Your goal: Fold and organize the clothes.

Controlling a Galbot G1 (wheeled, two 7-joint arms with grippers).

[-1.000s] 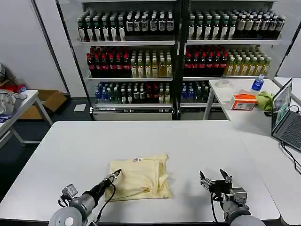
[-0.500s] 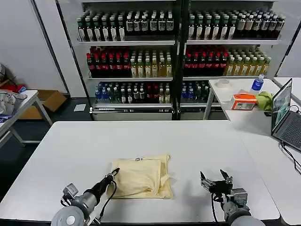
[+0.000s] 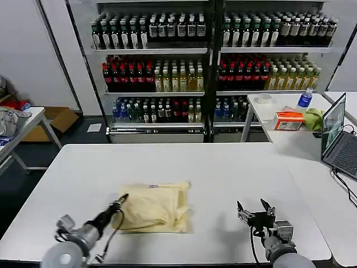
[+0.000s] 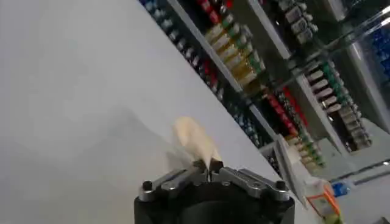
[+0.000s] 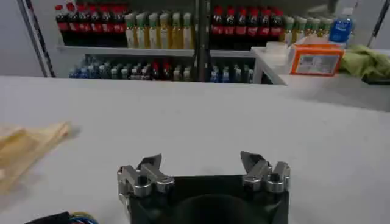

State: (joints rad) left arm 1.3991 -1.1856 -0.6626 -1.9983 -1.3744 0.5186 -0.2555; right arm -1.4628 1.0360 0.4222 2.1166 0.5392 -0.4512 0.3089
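On the white table [image 3: 223, 173] we find the pale yellow T-shirt [image 3: 153, 207] folded into a rough rectangle, lying near the front edge and a little toward the left of its middle. Our left gripper [image 3: 121, 199] sits low at the shirt's left edge, with its fingers pressed together on a pinch of the fabric; in the left wrist view the closed tips [image 4: 207, 165] hold a small peak of the cream cloth [image 4: 194, 140] raised off the tabletop. Our right gripper [image 3: 254, 209] hovers over bare table near the front edge, well apart from the shirt on its right side, with its fingers spread wide and nothing between them. The right wrist view shows the same spread fingers [image 5: 152, 165] above the white surface, with a corner of the shirt [image 5: 27, 149] lying flat off to one side.
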